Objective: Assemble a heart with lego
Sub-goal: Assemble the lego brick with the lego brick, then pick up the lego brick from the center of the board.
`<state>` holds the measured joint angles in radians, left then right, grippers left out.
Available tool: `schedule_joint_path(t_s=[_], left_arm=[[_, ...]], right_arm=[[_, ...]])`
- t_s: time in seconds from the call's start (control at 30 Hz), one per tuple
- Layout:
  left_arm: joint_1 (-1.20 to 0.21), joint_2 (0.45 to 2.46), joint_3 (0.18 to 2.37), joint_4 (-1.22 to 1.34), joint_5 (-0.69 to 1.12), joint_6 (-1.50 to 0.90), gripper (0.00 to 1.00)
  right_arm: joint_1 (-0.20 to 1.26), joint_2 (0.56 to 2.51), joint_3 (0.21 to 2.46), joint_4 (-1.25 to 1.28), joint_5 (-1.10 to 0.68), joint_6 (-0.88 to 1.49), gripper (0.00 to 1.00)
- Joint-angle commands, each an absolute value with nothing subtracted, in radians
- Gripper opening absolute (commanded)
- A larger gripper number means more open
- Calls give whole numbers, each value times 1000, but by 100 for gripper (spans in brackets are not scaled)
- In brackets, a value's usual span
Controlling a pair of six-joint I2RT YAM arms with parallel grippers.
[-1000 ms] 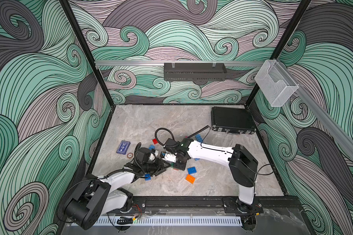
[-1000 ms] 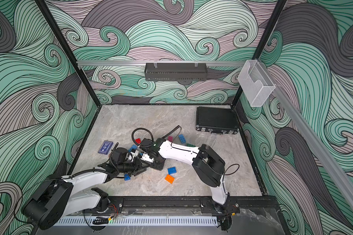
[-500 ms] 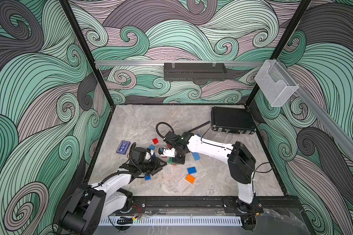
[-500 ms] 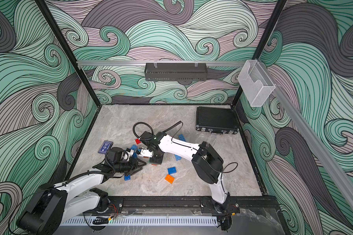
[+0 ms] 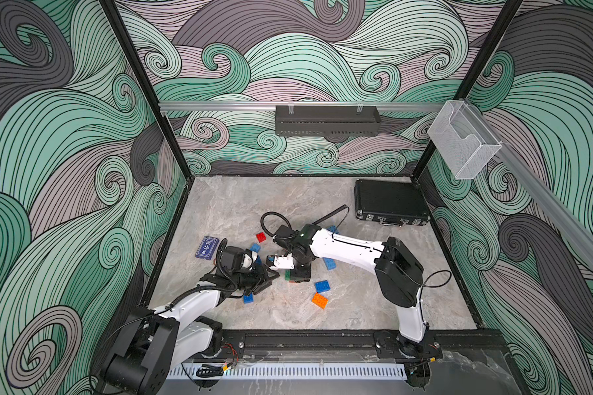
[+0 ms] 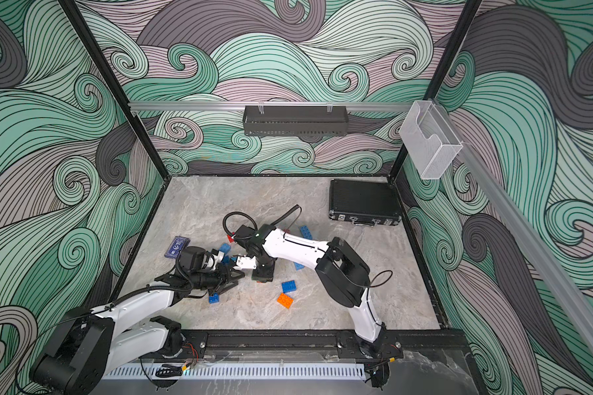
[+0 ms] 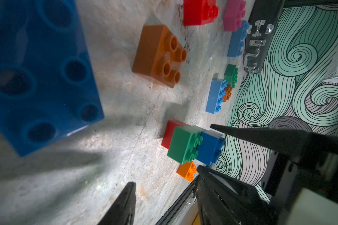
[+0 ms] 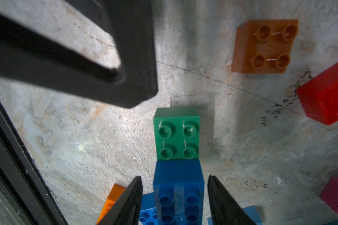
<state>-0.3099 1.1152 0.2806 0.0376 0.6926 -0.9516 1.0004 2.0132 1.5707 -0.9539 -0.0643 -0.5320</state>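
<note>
1. Right gripper (image 8: 174, 176) stood over the lego stack (image 7: 183, 148) near mid-table. Jaws were apart, with a finger (image 8: 125, 202) on each side of the dark blue brick (image 8: 179, 187). Thin gaps showed at both flanks, so nothing was clamped.
2. Dark blue brick butted against a green square brick (image 8: 176, 134), studs up on both. A red brick (image 7: 169, 134) lay under the green one.
3. Bright orange brick (image 7: 186, 171) showed just beside the stack; joined or loose, could not tell.
4. Left gripper (image 5: 271, 276) sat low, tips pointed at the stack, near it but apart. Both fingers were plain in its own wrist view; jaws apart.
5. Large blurred blue brick (image 7: 37, 78) filled a corner of the left wrist view, studded face to the lens; held or lying, unclear.
6. Loose on the table (image 5: 288, 201): brown-orange square brick (image 8: 264, 45), second red brick (image 8: 328, 97), pink brick (image 7: 233, 15), light blue oblong (image 7: 237, 39).
7. Seen in a top view: blue oblong (image 5: 322, 286) and orange oblong (image 5: 319, 300) lay just beside each other, near the stack.
8. Card box (image 5: 206, 247) lay near the left arm; black case (image 5: 391, 205) sat at the far right corner.
</note>
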Motion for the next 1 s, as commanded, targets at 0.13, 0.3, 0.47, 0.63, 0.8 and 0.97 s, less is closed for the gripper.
schedule_joint_path(t_s=[0.13, 0.3, 0.47, 0.63, 0.8, 0.97], left_arm=[[-305, 1109, 324, 20, 713, -935, 55], [-307, 1104, 348, -17, 705, -915, 57], [-308, 1107, 369, -36, 704, -908, 58], [-310, 1116, 374, -44, 699, -905, 58], [-311, 1123, 374, -42, 694, -907, 59], [-312, 1137, 374, -37, 695, -908, 59]], right_arm=[[995, 1918, 1562, -976, -78, -511, 78], [972, 1826, 1482, -931, -71, -443, 80], [943, 1736, 1366, -883, -44, -304, 79], [893, 1659, 1228, -843, -53, -144, 77], [885, 1620, 1113, -786, -39, -42, 75], [884, 1626, 1067, -722, -49, -15, 72]])
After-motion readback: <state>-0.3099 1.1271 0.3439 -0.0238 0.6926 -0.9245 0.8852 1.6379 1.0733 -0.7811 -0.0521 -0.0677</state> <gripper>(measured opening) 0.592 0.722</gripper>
